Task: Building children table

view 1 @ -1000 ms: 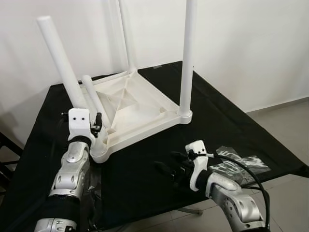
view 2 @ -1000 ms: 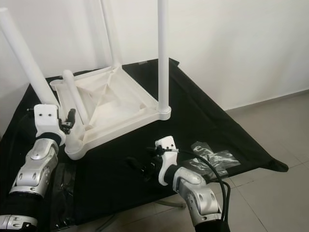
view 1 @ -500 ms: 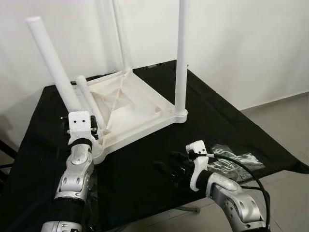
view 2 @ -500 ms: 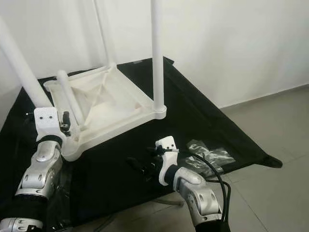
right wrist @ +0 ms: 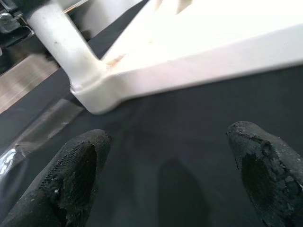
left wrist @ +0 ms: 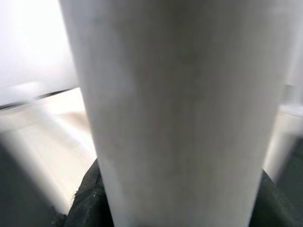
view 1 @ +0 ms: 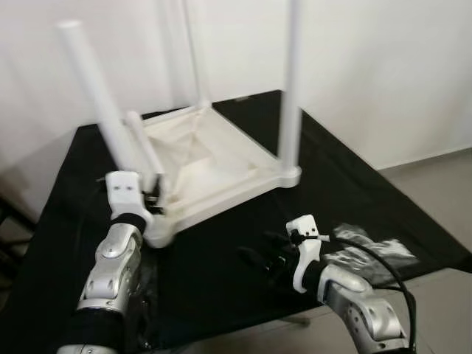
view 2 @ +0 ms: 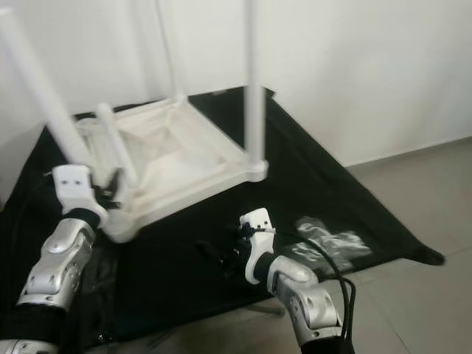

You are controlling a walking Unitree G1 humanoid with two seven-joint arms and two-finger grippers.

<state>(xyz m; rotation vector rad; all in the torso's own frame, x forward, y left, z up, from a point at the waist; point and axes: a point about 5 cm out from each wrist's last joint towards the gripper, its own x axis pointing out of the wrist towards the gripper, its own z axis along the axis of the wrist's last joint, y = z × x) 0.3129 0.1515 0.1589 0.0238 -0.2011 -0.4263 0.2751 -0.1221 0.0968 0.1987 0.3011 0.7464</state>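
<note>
At the near edge of the black-draped worktop (view 1: 346, 184), the right gripper (view 1: 257, 259) hovers low over the cloth, its silver forearm bent in from the near right corner with a black cable looping behind it. In the right wrist view its two textured black fingers (right wrist: 71, 182) stand wide apart with nothing between them, pointing toward the near corner of the upturned table.

Just to its right, by the near right edge, lies a crumpled clear plastic bag (view 1: 369, 251).

Toward the near left, the left gripper (view 1: 151, 195) reaches up and forward, forearm nearly upright, its white wrist block set against the table's nearest corner. It is closed around the base of the near left leg (view 1: 92, 92); the left wrist view shows that smooth white tube pressed between the dark fingers.

The children's table (view 1: 214, 166) rests upside down in the middle of the worktop, a square white plastic top with a raised rim and diagonal ribs on its underside. Round white legs rise from its corners: one upright at the right corner (view 1: 290, 81), one at the far corner (view 1: 193, 51), and a shorter tilted tube (view 1: 144, 144) just beside the gripped leg. The head views are slightly blurred.

Behind stands a plain white wall (view 1: 383, 66).
</note>
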